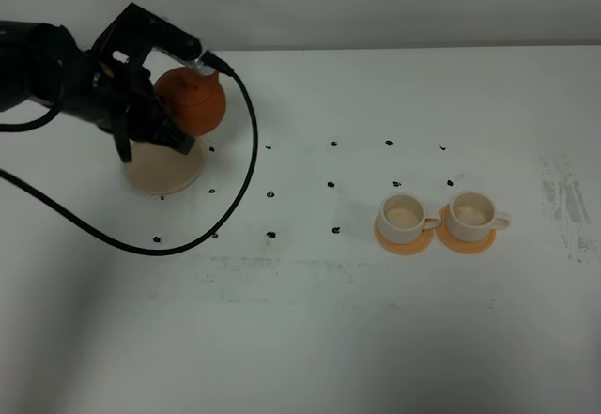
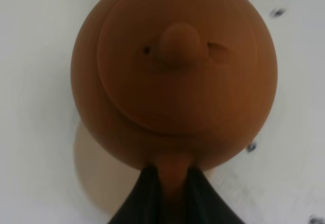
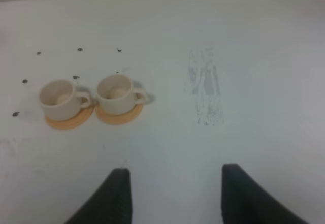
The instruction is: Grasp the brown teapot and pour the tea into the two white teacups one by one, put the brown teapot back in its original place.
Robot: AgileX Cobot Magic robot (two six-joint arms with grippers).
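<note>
Clay-brown teapot [image 1: 191,101] is pinched by its loop handle in my left gripper [image 2: 172,186], and it hangs just above and a little off its beige saucer [image 1: 167,172] at the table's [image 1: 310,339] far left. I judge the grasp done, with both pours and the return left. The nearer teacup [image 1: 404,215] and farther teacup [image 1: 470,211] sit well apart from it on orange saucers [image 1: 406,242], insides pale and seemingly dry. My right gripper [image 3: 172,191] hovers with jaws spread, holding nothing. The lid hides any tea, and I can't make out the spout in the wrist view.

Orange-brown teapot [image 1: 192,100], beige saucer [image 1: 161,172], cream-white teacups [image 1: 406,215] on orange saucers [image 1: 389,241], black-dotted white table [image 1: 376,329].
</note>
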